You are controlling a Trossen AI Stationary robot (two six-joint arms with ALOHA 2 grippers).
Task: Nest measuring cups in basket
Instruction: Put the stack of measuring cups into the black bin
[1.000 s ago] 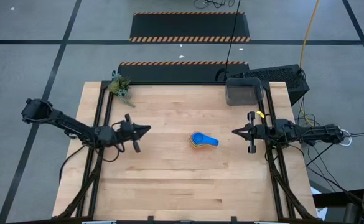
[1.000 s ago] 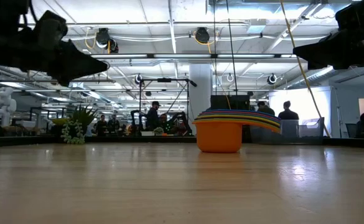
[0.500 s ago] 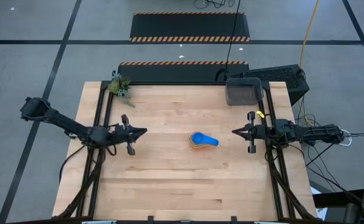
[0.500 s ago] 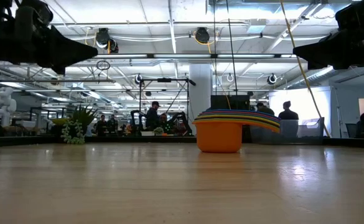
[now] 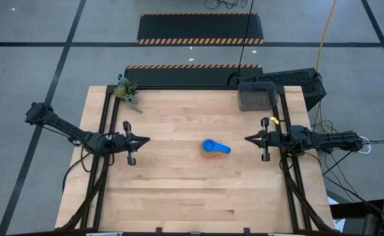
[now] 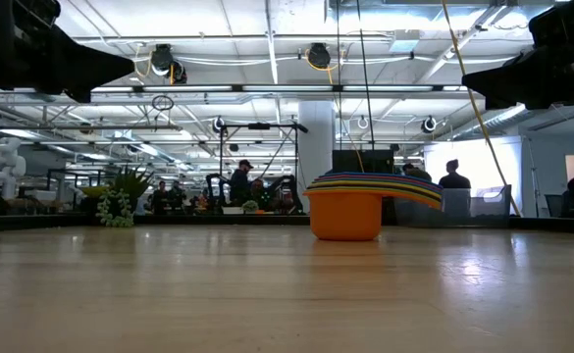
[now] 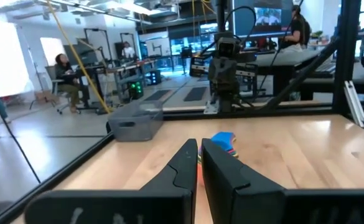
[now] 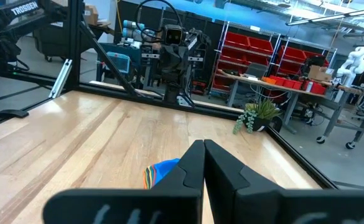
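The measuring cups point(image 5: 214, 148) stand nested in one stack on the bare wooden table near its middle, a blue cup on top and an orange one point(image 6: 344, 216) at the bottom, resting on its base. The dark grey basket point(image 5: 256, 96) stands at the table's far right corner, with nothing visible in it. My left gripper point(image 5: 147, 139) hangs shut above the table's left part, pointing level toward the stack and well short of it. My right gripper point(image 5: 247, 139) hangs shut at the right side, pointing level at the stack from the other side. Neither touches anything.
A small green plant point(image 5: 127, 91) lies at the table's far left corner. A black keyboard point(image 5: 300, 82) sits beyond the basket, off the table's far right corner. Bare wood lies all around the stack.
My left gripper has drawn back toward the table's left edge, away from the stack, rising a little and rolling about its own axis. It has stayed shut. The stack and my right gripper have kept still.
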